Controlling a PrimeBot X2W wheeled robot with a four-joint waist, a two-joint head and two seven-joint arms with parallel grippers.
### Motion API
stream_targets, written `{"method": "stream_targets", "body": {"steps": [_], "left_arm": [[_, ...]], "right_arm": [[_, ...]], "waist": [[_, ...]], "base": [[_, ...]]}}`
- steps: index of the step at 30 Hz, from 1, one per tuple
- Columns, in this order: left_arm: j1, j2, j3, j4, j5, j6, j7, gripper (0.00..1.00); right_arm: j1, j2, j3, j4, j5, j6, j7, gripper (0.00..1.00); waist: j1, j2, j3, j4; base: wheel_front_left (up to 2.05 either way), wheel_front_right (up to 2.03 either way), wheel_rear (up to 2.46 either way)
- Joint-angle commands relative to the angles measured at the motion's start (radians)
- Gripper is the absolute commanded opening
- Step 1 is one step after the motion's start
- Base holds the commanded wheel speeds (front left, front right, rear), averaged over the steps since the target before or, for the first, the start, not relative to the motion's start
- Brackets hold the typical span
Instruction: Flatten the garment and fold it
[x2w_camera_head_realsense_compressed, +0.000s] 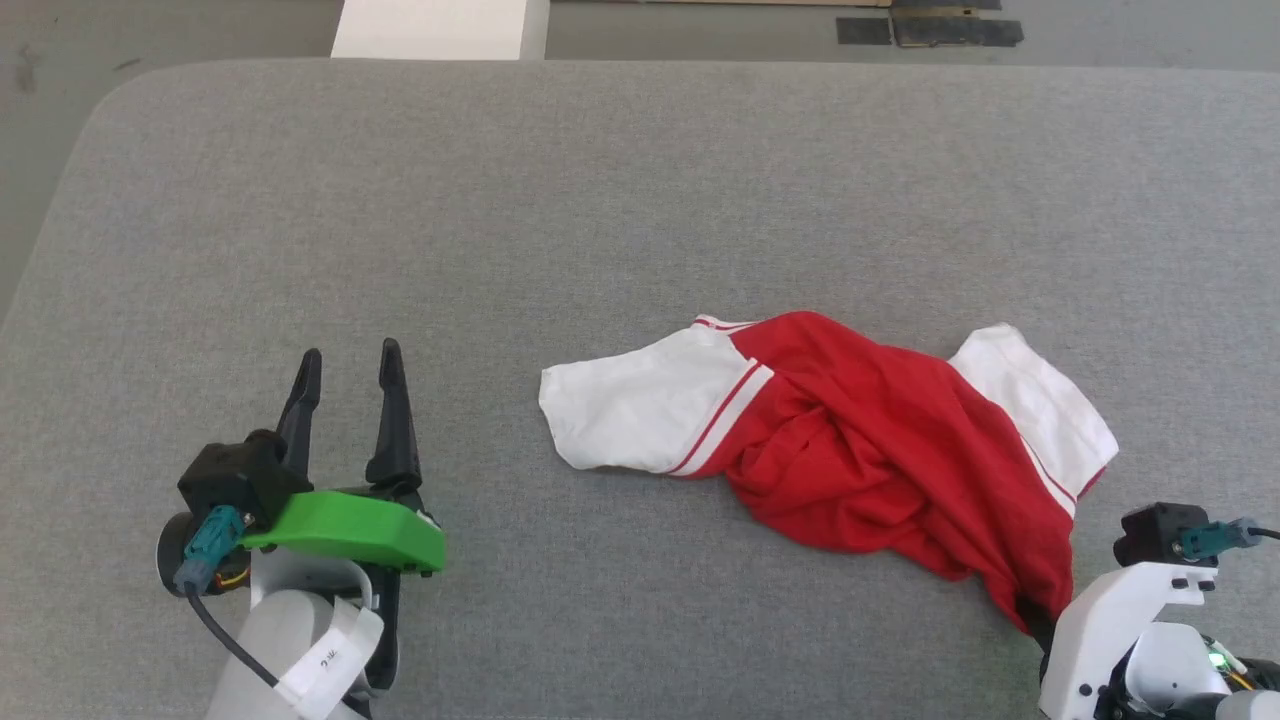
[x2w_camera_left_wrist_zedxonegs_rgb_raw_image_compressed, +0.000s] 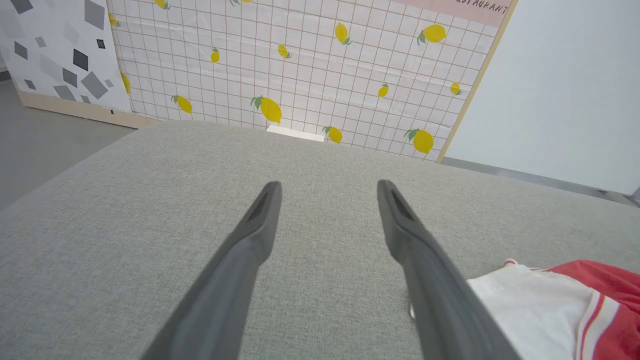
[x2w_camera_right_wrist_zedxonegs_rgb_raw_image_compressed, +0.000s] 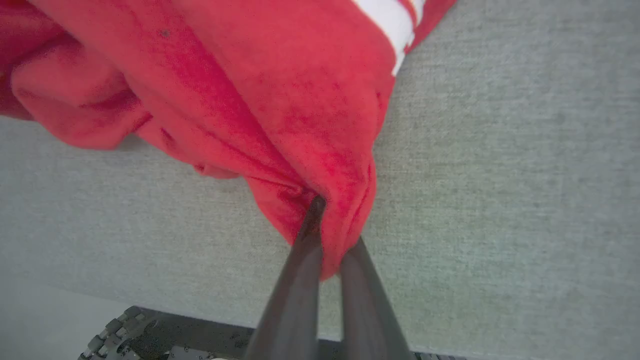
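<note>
The crumpled garment (x2w_camera_head_realsense_compressed: 860, 450) lies right of centre on the grey table (x2w_camera_head_realsense_compressed: 640, 200). The right gripper (x2w_camera_right_wrist_zedxonegs_rgb_raw_image_compressed: 334, 225), jaws pinching its lower red corner, should pull outward slowly and low. The left gripper (x2w_camera_head_realsense_compressed: 350, 352), jaws spread, should take the white end.

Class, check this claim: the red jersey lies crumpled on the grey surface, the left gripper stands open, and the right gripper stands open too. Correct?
No. The right gripper is shut, pinching a fold of the red jersey, as the right wrist view shows. The left gripper does stand open.
</note>
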Motion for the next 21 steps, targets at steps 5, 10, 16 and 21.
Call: {"method": "stream_targets", "body": {"steps": [5, 10, 16, 21], "left_arm": [[0.018, 0.005, -0.005, 0.006, -0.011, -0.004, 0.011, 1.0], [0.032, 0.004, -0.012, 0.016, -0.018, -0.005, 0.017, 1.0], [0.051, 0.0, -0.016, 0.021, -0.032, -0.002, 0.027, 1.0], [0.025, -0.014, -0.04, 0.044, -0.055, 0.006, 0.11, 1.0]], "right_arm": [[-0.024, 0.022, -0.023, -0.006, 0.026, -0.002, -0.099, 1.0], [-0.073, 0.033, -0.094, -0.08, 0.093, -0.002, -0.307, 1.0], [-0.099, 0.038, -0.209, -0.12, 0.098, -0.002, -0.468, 1.0], [-0.111, 0.042, -0.253, -0.123, 0.061, -0.002, -0.496, 1.0]], "waist": [[0.0, 0.0, -0.014, -0.008], [0.0, 0.0, -0.039, -0.005], [0.0, 0.0, -0.064, -0.002], [0.0, 0.0, -0.066, -0.002]], "base": [[0.0, 0.0, 0.0], [0.0, 0.0, 0.0], [0.0, 0.0, 0.0], [0.0, 0.0, 0.0]]}}
